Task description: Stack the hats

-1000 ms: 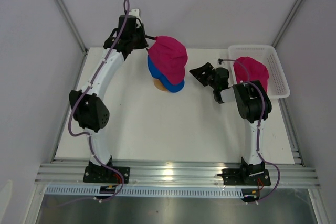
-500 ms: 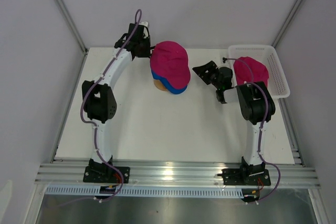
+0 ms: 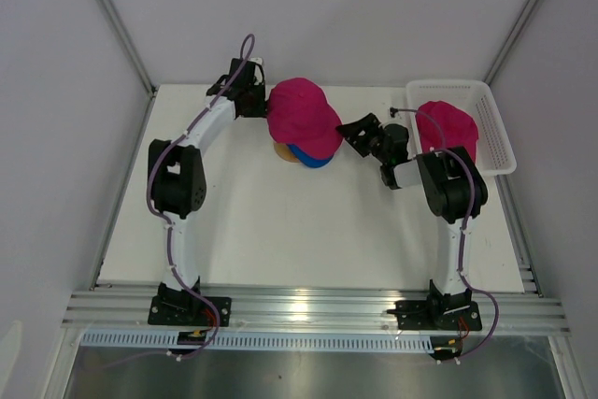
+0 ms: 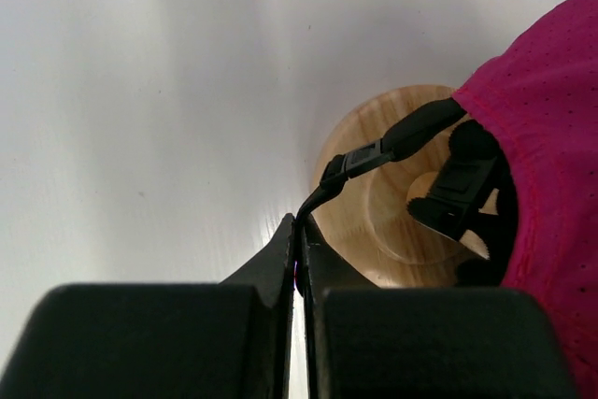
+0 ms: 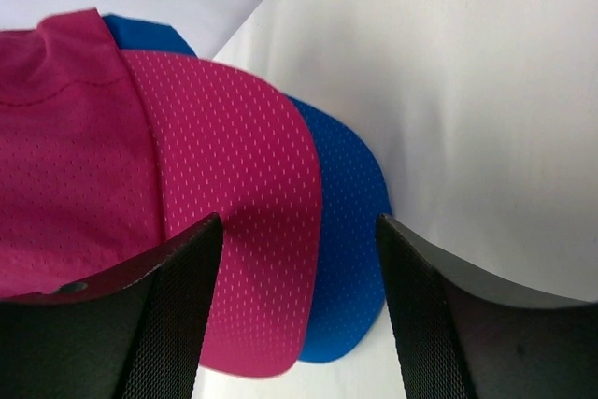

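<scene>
At far middle of table (image 3: pixel 280 231), on wooden stand (image 4: pixel 364 221): blue hat (image 3: pixel 313 159), pink hat (image 3: pixel 301 117) on top, slightly off-centre. Left gripper (image 4: pixel 299 235) pinched shut on strap (image 4: pixel 374 151) behind pink hat, likely to tug it square. Right gripper (image 3: pixel 358 130) parted, lined up on both brims, likely to settle them. Second pink hat (image 3: pixel 450 126) in basket (image 3: pixel 502 142) at right, not yet stacked

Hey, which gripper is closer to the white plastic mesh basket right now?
Right. The right gripper hovers a short way left of the white plastic mesh basket; the left gripper is farther left, beyond the magenta-pink fabric cap on the tan wooden stand.
</scene>
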